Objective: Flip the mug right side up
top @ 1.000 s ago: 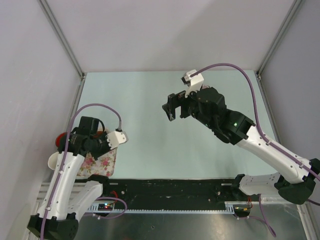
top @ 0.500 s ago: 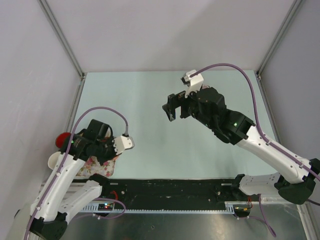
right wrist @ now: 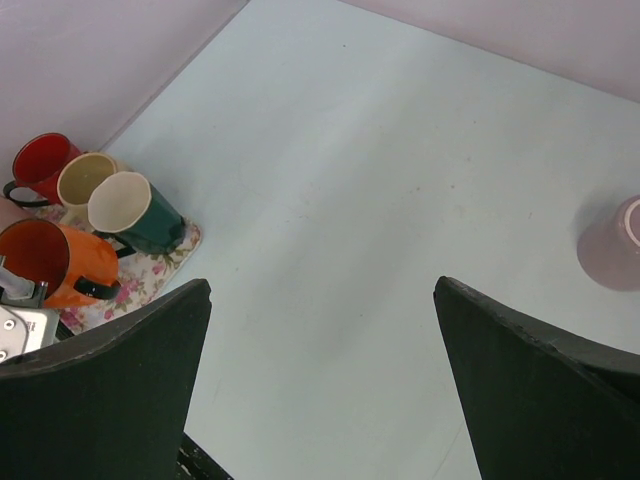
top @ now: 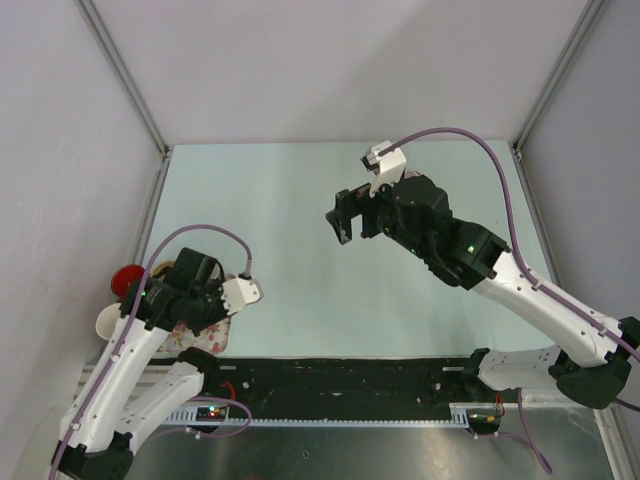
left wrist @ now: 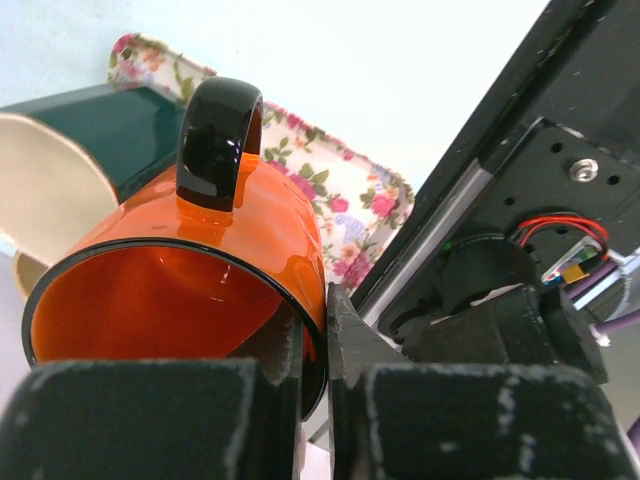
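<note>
Pinching the orange mug [left wrist: 200,230] by its rim, one finger inside and one outside, the left gripper [left wrist: 315,310] is clamped shut, holding it tipped sideways above the floral tray [left wrist: 370,200], probably to swing it upright. The right gripper [right wrist: 320,300] hangs wide open and empty over the surface [right wrist: 380,150].

Robot lab cell: white panel walls [top: 330,60], aluminium corner posts [top: 122,72], pale tabletop [top: 290,200], black mounting rail [top: 340,375].

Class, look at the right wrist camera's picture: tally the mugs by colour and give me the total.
red mug: 1
cream mug: 1
green mug: 1
orange mug: 1
pink mug, cut off at the picture's edge: 1
Total: 5
</note>
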Robot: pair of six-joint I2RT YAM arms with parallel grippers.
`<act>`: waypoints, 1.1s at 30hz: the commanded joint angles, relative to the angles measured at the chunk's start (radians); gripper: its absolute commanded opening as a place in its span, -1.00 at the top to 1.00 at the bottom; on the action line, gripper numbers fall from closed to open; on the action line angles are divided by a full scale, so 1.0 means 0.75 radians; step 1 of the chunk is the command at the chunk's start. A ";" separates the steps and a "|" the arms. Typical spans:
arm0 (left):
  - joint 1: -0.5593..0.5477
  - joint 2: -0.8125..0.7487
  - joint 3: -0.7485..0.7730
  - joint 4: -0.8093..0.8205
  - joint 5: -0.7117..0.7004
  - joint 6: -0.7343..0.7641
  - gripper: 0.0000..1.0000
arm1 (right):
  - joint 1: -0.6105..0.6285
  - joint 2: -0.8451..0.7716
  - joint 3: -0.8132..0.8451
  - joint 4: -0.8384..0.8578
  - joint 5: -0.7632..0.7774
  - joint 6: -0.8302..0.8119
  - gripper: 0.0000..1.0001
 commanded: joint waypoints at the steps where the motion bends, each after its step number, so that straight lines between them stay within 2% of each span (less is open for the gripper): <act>1: -0.002 0.009 0.013 -0.311 -0.155 0.062 1.00 | 0.007 -0.018 0.007 -0.006 0.019 -0.029 -0.99; 5: -0.002 0.036 0.029 -0.311 -0.123 0.023 1.00 | 0.006 -0.039 -0.003 -0.023 0.029 -0.032 -0.99; 10: -0.001 0.006 0.106 -0.310 -0.076 -0.123 1.00 | 0.007 -0.041 -0.014 -0.012 0.009 -0.014 -0.99; 14: -0.001 -0.053 0.133 -0.309 0.001 -0.155 1.00 | 0.010 0.045 -0.016 0.052 -0.170 0.100 -0.99; 18: 0.000 -0.077 0.146 -0.310 0.051 -0.143 1.00 | 0.045 0.213 -0.017 0.167 -0.464 0.147 -0.98; 20: 0.000 -0.081 0.160 -0.310 0.079 -0.132 1.00 | 0.056 0.279 -0.042 0.270 -0.744 0.048 -0.91; 21: 0.000 -0.084 0.174 -0.311 0.103 -0.127 1.00 | 0.058 0.293 -0.099 0.378 -0.905 -0.023 -0.89; 24: 0.000 -0.082 0.234 -0.311 0.182 -0.114 1.00 | 0.048 0.277 -0.359 0.775 -1.189 -0.182 -0.88; 28: -0.005 -0.071 0.280 -0.311 0.234 -0.111 1.00 | 0.076 0.324 -0.446 1.022 -1.303 -0.443 -0.91; 33: -0.008 -0.070 0.287 -0.310 0.262 -0.110 1.00 | 0.147 0.469 -0.423 1.215 -1.256 -0.491 -0.84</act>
